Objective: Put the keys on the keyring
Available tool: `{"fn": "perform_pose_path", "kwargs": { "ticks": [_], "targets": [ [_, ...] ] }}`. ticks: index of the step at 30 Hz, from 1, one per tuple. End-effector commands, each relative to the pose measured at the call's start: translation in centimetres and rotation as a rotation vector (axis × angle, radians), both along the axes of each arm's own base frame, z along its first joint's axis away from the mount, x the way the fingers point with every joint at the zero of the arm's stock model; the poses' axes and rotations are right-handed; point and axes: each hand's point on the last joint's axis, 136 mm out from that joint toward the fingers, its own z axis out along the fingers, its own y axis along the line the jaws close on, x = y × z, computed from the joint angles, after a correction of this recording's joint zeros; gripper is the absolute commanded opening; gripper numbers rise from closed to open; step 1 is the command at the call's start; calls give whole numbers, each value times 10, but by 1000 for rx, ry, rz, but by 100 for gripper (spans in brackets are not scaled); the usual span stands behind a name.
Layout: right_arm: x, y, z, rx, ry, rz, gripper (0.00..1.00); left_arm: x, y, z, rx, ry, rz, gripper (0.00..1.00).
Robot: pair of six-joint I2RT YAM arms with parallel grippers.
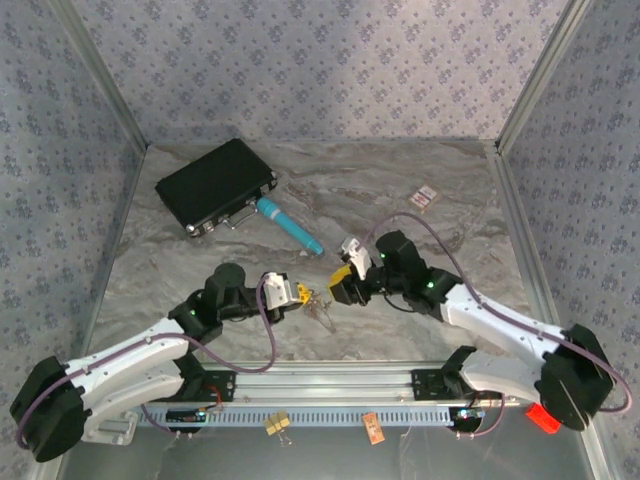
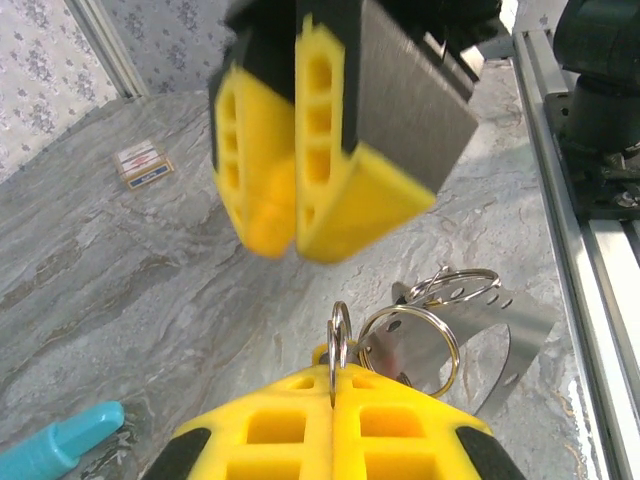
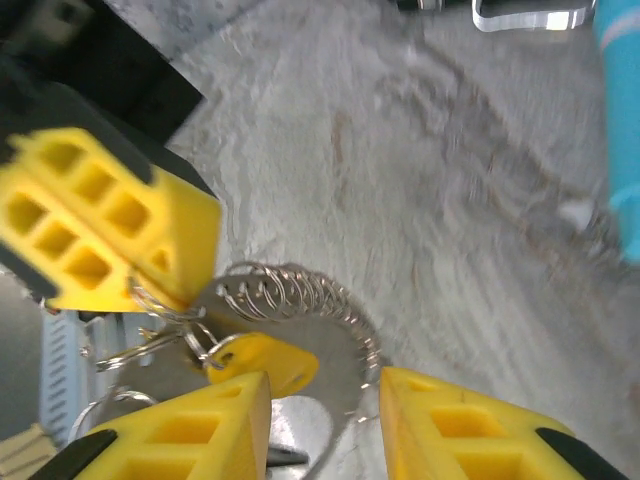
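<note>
My left gripper (image 1: 300, 294) (image 2: 335, 378) is shut on a thin metal ring (image 2: 340, 335) of the keyring. Its pale grey band (image 2: 515, 335) (image 3: 330, 350) hangs in the air just beyond, with larger rings (image 2: 415, 345) hanging off it. My right gripper (image 1: 344, 284) (image 3: 325, 390) faces the left one closely and stands open. A key with a yellow head (image 3: 262, 362) hangs on a wire ring right beside its left finger, with nothing gripped between the fingers. The right gripper's fingers (image 2: 330, 170) loom over the ring in the left wrist view.
A teal pen-like tool (image 1: 290, 225) (image 2: 60, 445) lies behind the grippers, and a black case (image 1: 215, 185) at the back left. Small cards (image 1: 424, 197) sit at the back right. A binder clip (image 1: 278, 424) and an orange tag (image 1: 373, 428) rest by the front rail.
</note>
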Motion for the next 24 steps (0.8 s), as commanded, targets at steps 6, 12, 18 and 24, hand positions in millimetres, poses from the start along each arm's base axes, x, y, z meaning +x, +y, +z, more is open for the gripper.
{"fn": "perform_pose_path", "kwargs": {
  "ticks": [6,12,18,24],
  "targets": [
    [-28,7,7,-62,-451,258,34,-13,-7,9,-83,59,-59,0],
    [-36,21,8,-57,-456,338,31,-16,-7,2,-79,153,-56,0],
    [-37,25,8,-44,-456,343,27,-22,-4,-1,-80,174,-68,0],
    [-37,29,11,-31,-461,349,27,-25,-4,-1,-61,153,-92,0]
  ]
}}
